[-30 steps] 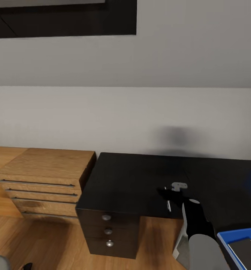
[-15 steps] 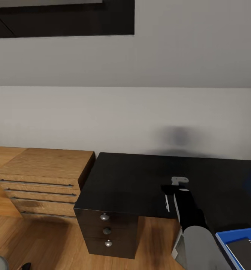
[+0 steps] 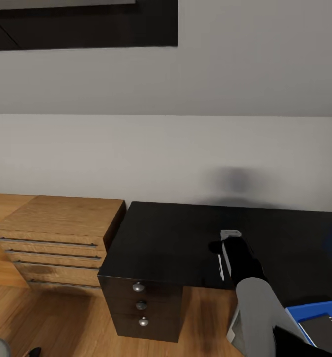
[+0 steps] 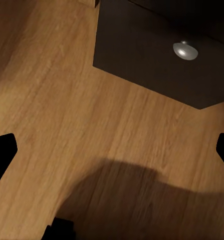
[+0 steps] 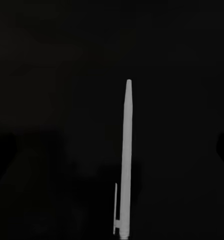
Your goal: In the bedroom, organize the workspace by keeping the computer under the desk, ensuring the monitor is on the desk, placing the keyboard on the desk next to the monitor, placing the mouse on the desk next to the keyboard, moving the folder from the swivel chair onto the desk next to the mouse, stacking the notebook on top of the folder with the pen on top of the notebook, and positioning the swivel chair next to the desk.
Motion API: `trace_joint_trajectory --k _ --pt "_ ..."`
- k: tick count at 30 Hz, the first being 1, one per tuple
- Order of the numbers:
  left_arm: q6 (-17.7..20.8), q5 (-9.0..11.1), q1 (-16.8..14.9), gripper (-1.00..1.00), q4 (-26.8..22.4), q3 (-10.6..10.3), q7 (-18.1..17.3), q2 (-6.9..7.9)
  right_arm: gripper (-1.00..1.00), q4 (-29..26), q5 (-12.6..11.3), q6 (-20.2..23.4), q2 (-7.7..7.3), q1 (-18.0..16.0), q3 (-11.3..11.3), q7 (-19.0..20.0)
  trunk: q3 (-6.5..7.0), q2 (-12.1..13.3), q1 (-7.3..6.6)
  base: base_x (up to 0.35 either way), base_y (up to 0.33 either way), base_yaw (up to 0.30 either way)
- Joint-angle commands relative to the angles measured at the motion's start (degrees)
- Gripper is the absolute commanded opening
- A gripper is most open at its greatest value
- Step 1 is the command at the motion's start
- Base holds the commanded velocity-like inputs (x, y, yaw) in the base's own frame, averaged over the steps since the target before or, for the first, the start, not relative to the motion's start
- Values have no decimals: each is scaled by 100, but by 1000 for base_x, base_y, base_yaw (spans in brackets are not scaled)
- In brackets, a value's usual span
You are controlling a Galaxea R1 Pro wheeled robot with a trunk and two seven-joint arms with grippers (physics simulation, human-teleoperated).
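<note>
Pen: the white pen lies flat on the black desk, near its front edge, at about 5 o'clock of the head view.
Right gripper: the right gripper hangs low over the desktop at the end of a black forearm; whether its jaws are wide or narrow I cannot tell, since black fingers blend into black desk.
Key relation: in the head view the pen sits just beside the gripper, toward 7 o'clock of it, with its long axis running 12 to 6, roughly along the forearm. In the right wrist view the pen runs along the look direction, clip end nearer the camera and tip pointing away. My judgement: the gripper needs no sideways shift to straddle the shaft.
Nearer arm: the right, by far.
Left gripper: the left wrist view shows dark finger edges far apart at the picture's sides, so it looks spread wide; below is wooden floor and a dark drawer unit with a round knob.
Folder: the blue folder with a dark notebook on it, cut off at the 4 o'clock corner.
Hard to make out: fingertips against the desktop.
</note>
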Motion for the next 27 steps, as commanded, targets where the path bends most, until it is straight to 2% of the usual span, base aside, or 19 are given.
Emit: trace_joint_trajectory --k 1,4,9,13,21,23,27 --pt "-14 -54 -3 100 -1 50 -18 -1 100 28 60 137 8 -23 -29 47 -7 -4 0 46 0 0" --pt "-14 -54 -3 100 -1 50 -19 0 100 64 62 354 8 -37 -30 48 -7 -4 0 105 0 0" --pt "-14 -52 -3 100 -1 50 -19 0 100 92 65 1100 8 -50 -30 53 -7 -4 0 240 0 0" --pt "-14 -53 -3 100 -1 50 -15 0 100 86 73 1494 8 -52 -36 56 -7 -4 0 192 0 0" --pt "-14 -46 -3 100 -1 51 -12 1 100 82 75 1685 8 -53 -64 68 -7 -4 0 44 0 0" --pt "-14 -45 -3 100 -1 50 -12 1 100 90 67 1696 -88 -53 -73 91 -7 -4 0 9 0 0" --pt "-14 -45 -3 100 -1 50 -11 1 100 115 65 1703 -187 -53 -80 144 -7 -4 0 5 0 0"
